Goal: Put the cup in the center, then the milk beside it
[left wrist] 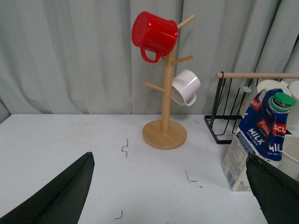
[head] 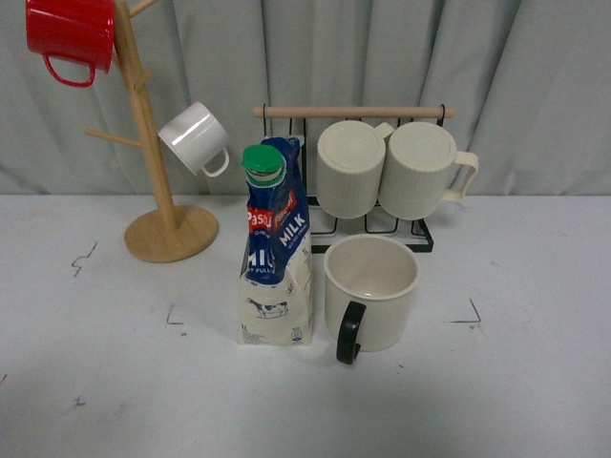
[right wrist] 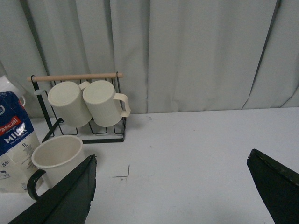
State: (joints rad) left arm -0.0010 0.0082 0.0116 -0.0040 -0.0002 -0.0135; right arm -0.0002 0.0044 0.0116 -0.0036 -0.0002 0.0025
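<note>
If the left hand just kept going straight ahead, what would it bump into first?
Probably the wooden mug tree; it stands nearly straight ahead of the open left hand, with bare table before it. Depth is hard to judge.

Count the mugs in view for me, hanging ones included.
5. Red mug and white mug hang on the wooden tree; two ribbed mugs sit on the black rack; the cup stands on the table beside the milk. Others may be hidden.

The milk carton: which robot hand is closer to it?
Probably the left. The milk carton sits just beyond the left gripper, by one finger. From the right gripper, the carton lies off to the side, past the cup.
</note>
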